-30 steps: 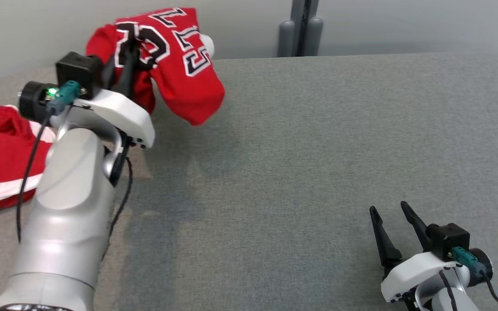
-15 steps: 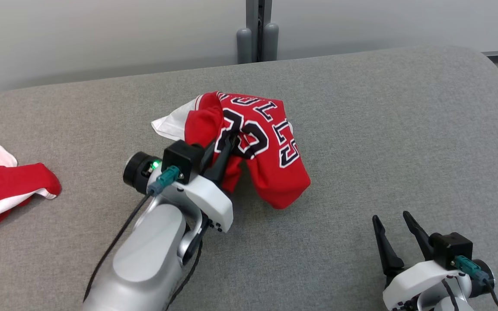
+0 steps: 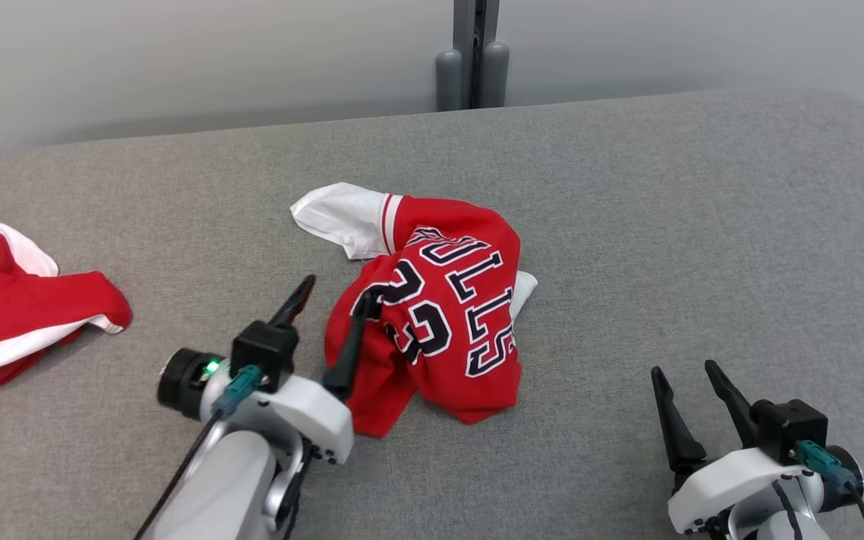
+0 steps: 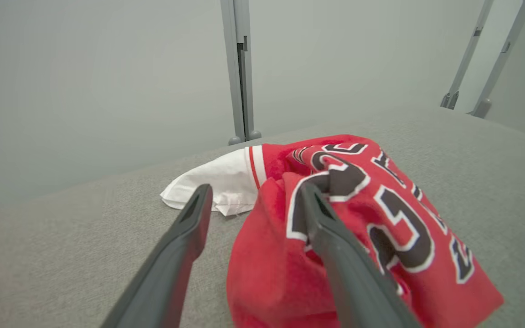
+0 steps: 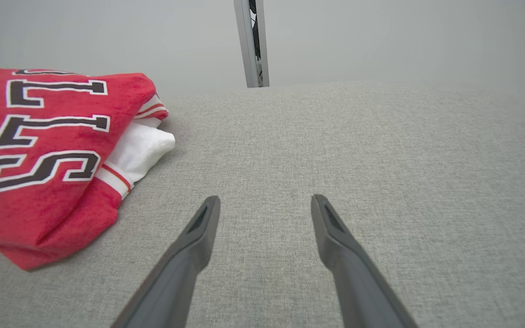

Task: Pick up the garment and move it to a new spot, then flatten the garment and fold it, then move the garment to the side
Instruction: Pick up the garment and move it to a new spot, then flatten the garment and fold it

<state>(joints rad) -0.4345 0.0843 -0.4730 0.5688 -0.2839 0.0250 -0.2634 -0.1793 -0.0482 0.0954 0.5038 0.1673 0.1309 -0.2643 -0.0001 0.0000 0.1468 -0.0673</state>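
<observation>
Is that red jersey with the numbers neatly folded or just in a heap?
In a heap: the red jersey lies bunched, lettering creased, one white sleeve sticking out.

Pretty sure this is a robotics lab or test cell, not somebody's home. Under the left claw [image 3: 336,290] and the right claw [image 3: 684,367] there's one big padded bench [image 3: 664,225] wrapped in plain grey fabric, with rounded corners. Beyond the left claw's tips it's a bare grey wall [image 3: 177,60] and a grey metal upright [image 3: 465,37] on two rounded feet. Further round to that claw's right, slanted metal struts [image 4: 481,107] stand behind the bench, like rig framing
</observation>
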